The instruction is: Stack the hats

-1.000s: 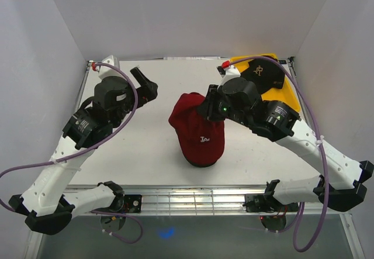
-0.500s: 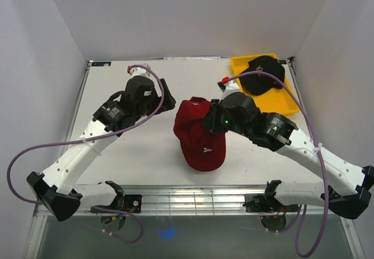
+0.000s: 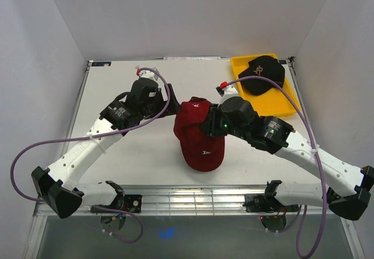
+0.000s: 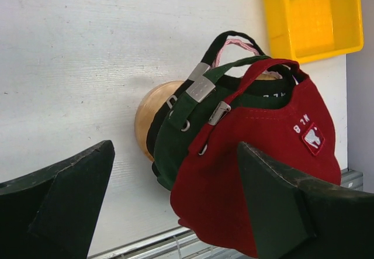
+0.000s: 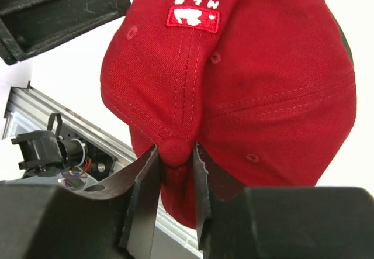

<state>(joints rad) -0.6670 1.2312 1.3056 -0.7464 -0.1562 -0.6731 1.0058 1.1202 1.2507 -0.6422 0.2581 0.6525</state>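
The left arm has swung in from the far left corner. Its left gripper [image 4: 175, 145] now hangs just beside the cap stack, jaws spread wide and empty. Mid-table [image 3: 146, 148] stands one wooden stand [image 4: 153, 116] carrying the stack: one black cap [image 4: 236, 44], one dark green cap [image 4: 169, 154] and one red cap [image 3: 201, 133] outermost, which has shifted slightly. The red cap has a white logo patch and a metal strap buckle. The right gripper [image 5: 175, 151] pinches the red cap at its crown button, fingers tight on either side. At the far right, one black cap [image 3: 263, 73] lies in one yellow tray [image 3: 286, 98].
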